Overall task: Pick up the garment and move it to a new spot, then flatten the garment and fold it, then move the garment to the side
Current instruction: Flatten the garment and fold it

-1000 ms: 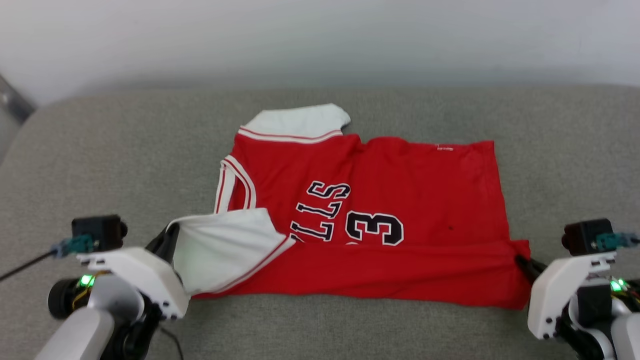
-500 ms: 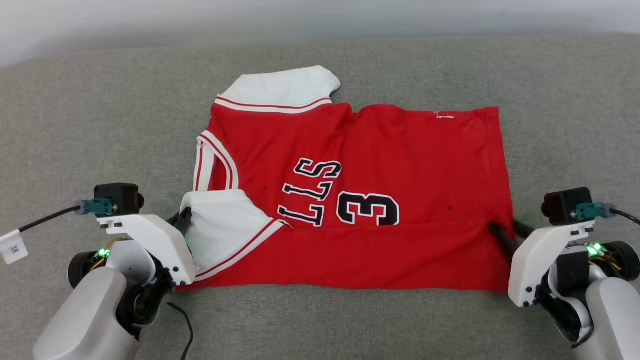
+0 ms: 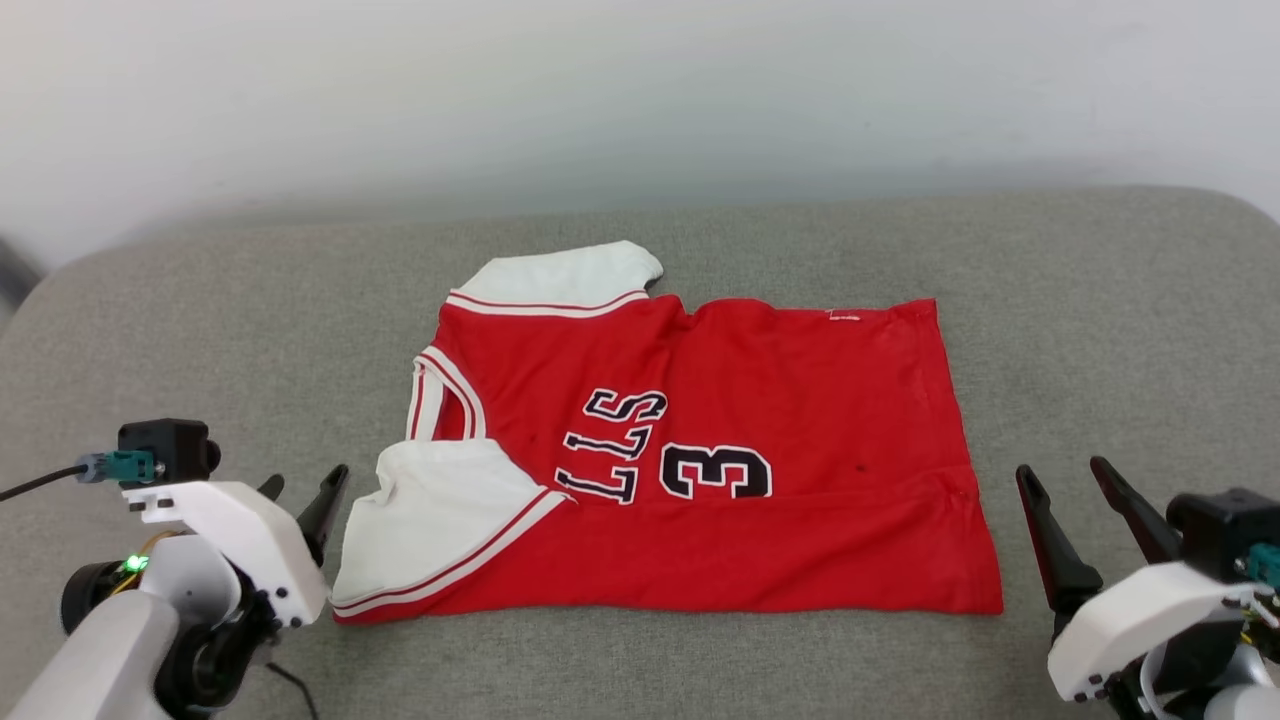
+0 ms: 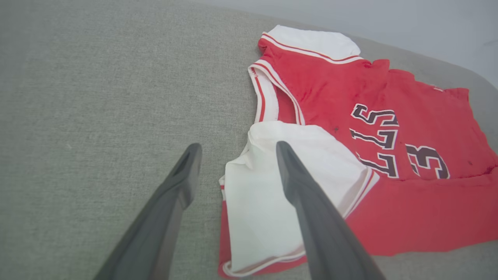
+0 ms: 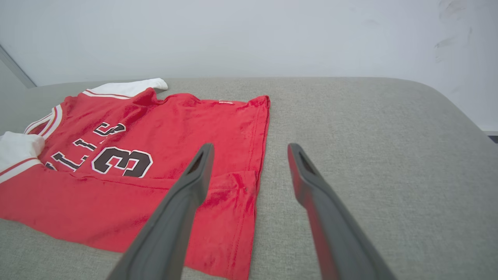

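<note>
My left end effector (image 3: 308,480) has two long, dark grey fingers (image 4: 181,186) that taper to blunt tips, each with a shallow slot sunk in near the tip. Behind them is my angular, glossy white shell (image 3: 240,530), dotted with small dark screws (image 3: 276,593). A boxy black camera (image 3: 168,450) rides on top, with a teal plug (image 3: 122,466) and a thin black cable (image 3: 40,482) running off it. A green light (image 3: 132,563) glows at the wrist joint, next to my smooth, pale grey forearm (image 3: 95,655). My right end effector (image 3: 1060,467) is built the same way: white cover (image 3: 1140,615), black camera block (image 3: 1215,515), teal connector (image 3: 1265,560).
</note>
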Available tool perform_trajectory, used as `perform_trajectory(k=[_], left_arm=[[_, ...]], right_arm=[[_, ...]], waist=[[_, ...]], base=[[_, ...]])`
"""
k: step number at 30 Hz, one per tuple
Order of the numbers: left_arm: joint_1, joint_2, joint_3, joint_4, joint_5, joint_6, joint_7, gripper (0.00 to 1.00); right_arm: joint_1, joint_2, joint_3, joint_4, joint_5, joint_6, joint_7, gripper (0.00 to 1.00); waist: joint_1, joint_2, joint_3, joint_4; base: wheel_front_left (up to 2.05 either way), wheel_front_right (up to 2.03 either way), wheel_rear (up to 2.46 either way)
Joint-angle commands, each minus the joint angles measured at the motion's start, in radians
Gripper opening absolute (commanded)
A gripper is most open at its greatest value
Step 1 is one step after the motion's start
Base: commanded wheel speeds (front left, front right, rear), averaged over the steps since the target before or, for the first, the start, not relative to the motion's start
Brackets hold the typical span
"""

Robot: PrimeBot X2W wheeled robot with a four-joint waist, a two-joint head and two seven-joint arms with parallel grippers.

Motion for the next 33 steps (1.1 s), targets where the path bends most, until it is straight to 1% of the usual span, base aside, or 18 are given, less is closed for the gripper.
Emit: perform_trajectory(k=[1, 7, 11, 14, 17, 20, 23, 24, 25, 26, 27, 30, 33], left_arm=[[0.022, 0.023, 0.002, -0.028, -0.005, 0.008, 0.022, 1.0], [0.087, 0.122, -0.038, -0.16, -0.019, 0.037, 0.202, 1.0], [0.096, 0.152, -0.073, -0.193, -0.02, 0.04, 0.29, 1.0], [0.084, 0.139, -0.082, -0.184, -0.037, 0.038, 0.32, 1.0], [0.068, 0.127, -0.086, -0.145, -0.048, 0.033, 0.336, 1.0], [0.059, 0.105, -0.093, -0.089, -0.068, 0.012, 0.35, 1.0], [0.065, 0.068, -0.129, -0.047, -0.095, -0.027, 0.388, 1.0], [0.067, 0.054, -0.136, -0.038, -0.105, -0.039, 0.4, 0.96], [0.066, 0.044, -0.142, -0.03, -0.109, -0.047, 0.403, 0.47], [0.064, 0.037, -0.146, -0.021, -0.109, -0.053, 0.401, 0.26], [0.062, 0.03, -0.145, -0.014, -0.112, -0.059, 0.39, 0.0], [0.054, 0.014, -0.14, -0.004, -0.113, -0.069, 0.367, 0.0], [0.042, 0.023, -0.121, -0.011, -0.102, -0.062, 0.33, 0.0]], right_arm=[[0.026, 0.012, -0.006, -0.025, -0.014, -0.001, -0.01, 1.0], [0.104, 0.052, -0.022, -0.135, -0.051, -0.001, -0.002, 1.0], [0.111, 0.07, -0.017, -0.186, -0.063, -0.001, 0.01, 1.0], [0.101, 0.082, -0.011, -0.206, -0.066, -0.001, 0.013, 1.0], [0.09, 0.09, -0.006, -0.212, -0.065, -0.001, 0.019, 1.0], [0.083, 0.094, -0.005, -0.209, -0.06, -0.001, 0.025, 1.0], [0.076, 0.093, -0.02, -0.203, -0.05, -0.001, 0.033, 1.0], [0.074, 0.091, -0.028, -0.202, -0.046, -0.001, 0.041, 1.0], [0.073, 0.09, -0.033, -0.2, -0.04, -0.001, 0.049, 1.0], [0.072, 0.085, -0.04, -0.197, -0.031, -0.001, 0.061, 1.0], [0.072, 0.08, -0.044, -0.193, -0.018, -0.001, 0.08, 1.0], [0.068, 0.061, -0.064, -0.179, 0.022, -0.001, 0.159, 1.0], [0.054, 0.027, -0.077, -0.154, 0.077, -0.001, 0.279, 1.0]], waist=[[0.0, 0.0, -0.025, -0.004], [0.0, 0.0, -0.017, -0.007], [0.0, 0.0, 0.024, -0.018], [0.0, 0.0, 0.061, -0.029], [0.0, 0.0, 0.094, -0.042], [0.0, 0.0, 0.12, -0.054], [0.0, 0.0, 0.131, -0.063], [0.0, 0.0, 0.133, -0.063], [0.0, 0.0, 0.133, -0.064], [0.0, 0.0, 0.132, -0.064], [0.0, 0.0, 0.13, -0.063], [0.0, 0.0, 0.119, -0.056], [0.0, 0.0, 0.11, -0.044]], base=[[0.0, 0.0, 0.0], [0.0, 0.0, 0.0], [0.0, 0.0, 0.0], [0.0, 0.0, 0.0], [0.0, 0.0, 0.0], [0.0, 0.0, 0.0], [0.0, 0.0, 0.0], [0.0, 0.0, 0.0], [0.0, 0.0, 0.0], [0.0, 0.0, 0.0], [0.0, 0.0, 0.0], [0.0, 0.0, 0.0], [0.0, 0.0, 0.0]])
